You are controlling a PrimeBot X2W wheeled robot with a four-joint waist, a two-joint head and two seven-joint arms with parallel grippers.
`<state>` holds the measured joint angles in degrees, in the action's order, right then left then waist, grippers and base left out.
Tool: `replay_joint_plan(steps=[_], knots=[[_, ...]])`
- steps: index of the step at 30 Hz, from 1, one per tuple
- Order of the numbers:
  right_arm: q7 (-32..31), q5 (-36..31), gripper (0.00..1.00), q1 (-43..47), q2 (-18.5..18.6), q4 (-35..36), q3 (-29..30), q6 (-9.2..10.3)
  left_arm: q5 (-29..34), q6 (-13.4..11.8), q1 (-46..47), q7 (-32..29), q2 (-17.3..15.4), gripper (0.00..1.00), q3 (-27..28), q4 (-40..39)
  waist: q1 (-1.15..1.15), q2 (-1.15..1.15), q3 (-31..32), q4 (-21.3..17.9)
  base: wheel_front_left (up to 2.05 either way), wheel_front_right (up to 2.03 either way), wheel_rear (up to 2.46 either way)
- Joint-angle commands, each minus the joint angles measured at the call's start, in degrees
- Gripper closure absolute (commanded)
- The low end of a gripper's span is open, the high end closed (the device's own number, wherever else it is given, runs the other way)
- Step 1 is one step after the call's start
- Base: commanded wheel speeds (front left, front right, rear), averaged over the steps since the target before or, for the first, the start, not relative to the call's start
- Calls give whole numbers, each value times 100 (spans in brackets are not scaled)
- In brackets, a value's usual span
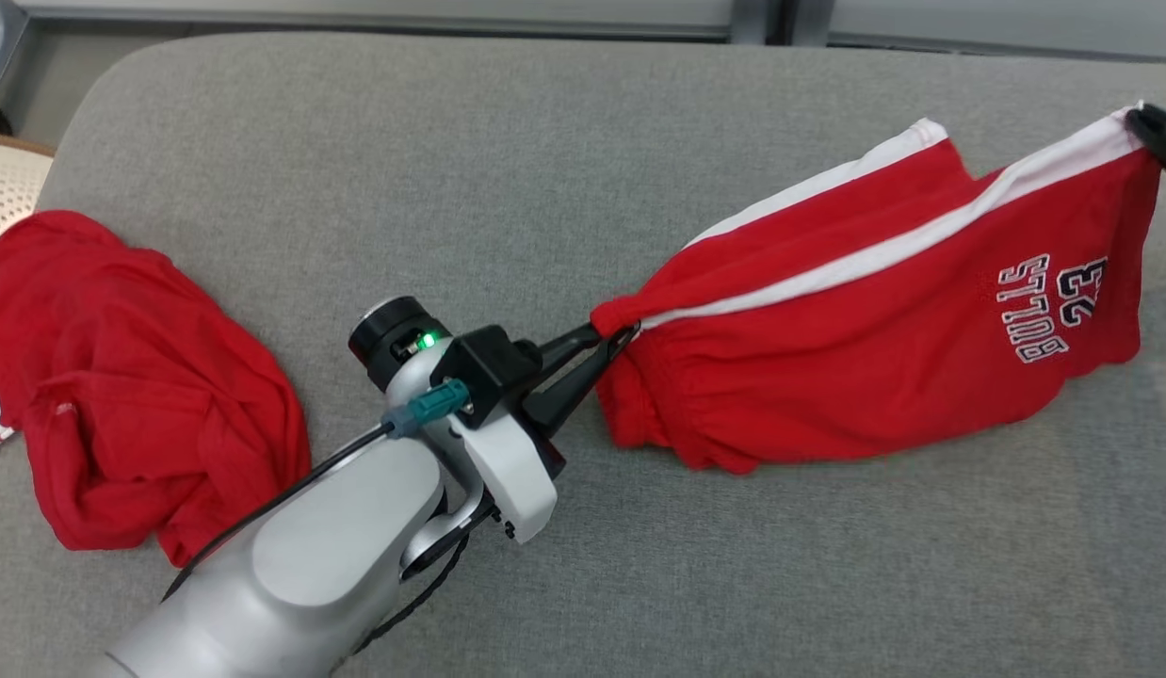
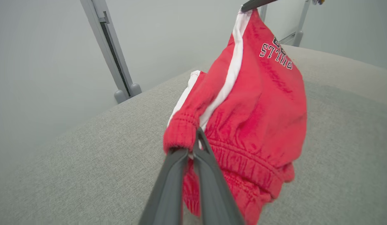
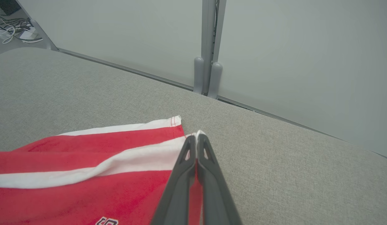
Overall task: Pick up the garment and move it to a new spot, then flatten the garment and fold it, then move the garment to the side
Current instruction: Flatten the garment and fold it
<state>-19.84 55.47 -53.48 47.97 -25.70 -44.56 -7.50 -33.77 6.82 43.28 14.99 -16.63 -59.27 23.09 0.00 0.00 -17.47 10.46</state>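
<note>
You've got red Bulls shorts [image 1: 875, 358] stretched for flattening: left pincer [image 1: 621, 331] clamped tight on waistband, right pincer [image 1: 1141, 118] pinching hem corner.

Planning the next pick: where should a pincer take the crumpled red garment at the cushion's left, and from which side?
Probably the raised ridge of folds near the middle of the crumpled red garment, pinched from above. It lies bunched on the grey cushion with no flat hem laid out, so a sideways approach would likely just push it along.

red shorts [image 1: 884, 348], stretched, apparently partly lifted
</note>
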Motion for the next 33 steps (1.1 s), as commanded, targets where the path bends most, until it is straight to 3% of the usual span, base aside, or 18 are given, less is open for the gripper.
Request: replay_joint_plan(steps=[1, 16, 29, 30, 31, 32, 33], knots=[[53, -134, 100, -181, -16, -81, -50, 2, -7, 21, 126, 25, 74, 100, 78, 140, 0, 0, -362, 254, 0, 0, 0], [398, -798, 100, -1386, -356, -924, -540, 2, -8, 63, 840, 27, 583, 100, 95, 929, 0, 0, -1136, 498, 0, 0, 0], [804, -654, 100, -1737, -459, -1509, -969, 2, -8, 64, 938, 20, 798, 100, 210, 1295, 0, 0, -1320, 656, 0, 0, 0], [870, -636, 100, -1746, -472, -1550, -986, 2, -22, 63, 943, 20, 805, 86, 199, 1302, 0, 0, -1319, 656, 0, 0, 0], [964, -669, 41, -1787, -475, -1605, -983, 2, -38, 63, 949, 20, 808, 23, 193, 1313, 0, 0, -1319, 654, 0, 0, 0], [1053, -705, 0, -1816, -496, -1692, -974, 2, -46, 63, 956, 19, 807, 0, 194, 1332, 0, 0, -1316, 650, 0, 0, 0], [1134, -728, 0, -1826, -540, -1787, -968, 2, -41, 63, 960, 19, 804, 0, 204, 1357, 0, 0, -1306, 645, 0, 0, 0]])
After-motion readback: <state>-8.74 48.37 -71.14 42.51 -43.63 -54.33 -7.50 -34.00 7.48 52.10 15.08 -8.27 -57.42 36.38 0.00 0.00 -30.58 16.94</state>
